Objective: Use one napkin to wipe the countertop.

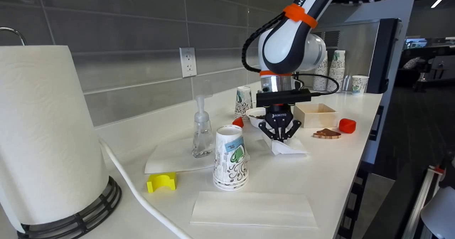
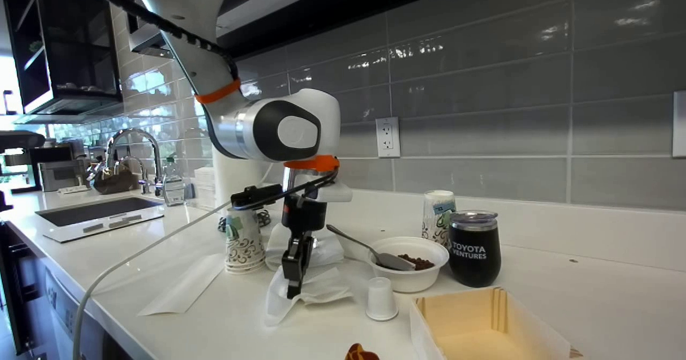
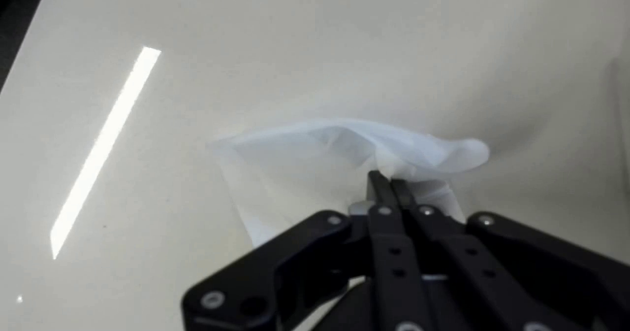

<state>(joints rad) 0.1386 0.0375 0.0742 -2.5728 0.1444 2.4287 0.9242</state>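
Note:
The white napkin [image 1: 289, 148] is crumpled and pinched in my gripper [image 1: 281, 139], with its loose parts spread at counter level. In an exterior view, the napkin [image 2: 328, 285] fans out on both sides of the gripper [image 2: 293, 290], which points straight down. In the wrist view, the fingertips [image 3: 390, 177] are together on the napkin [image 3: 295, 173], one edge curling up in front of them. The part between the fingers is hidden. The off-white countertop [image 1: 280, 176] lies under it and also shows in the wrist view [image 3: 187, 198].
A printed cup stack [image 1: 230, 160], soap dispenser [image 1: 203, 136] and flat napkin [image 1: 254, 210] stand on the paper-towel roll's [image 1: 46, 136] side. A white bowl [image 2: 410, 279] with a spoon, small white cup [image 2: 381, 298], black tumbler [image 2: 474, 258] and wooden box [image 2: 482, 322] are near the gripper.

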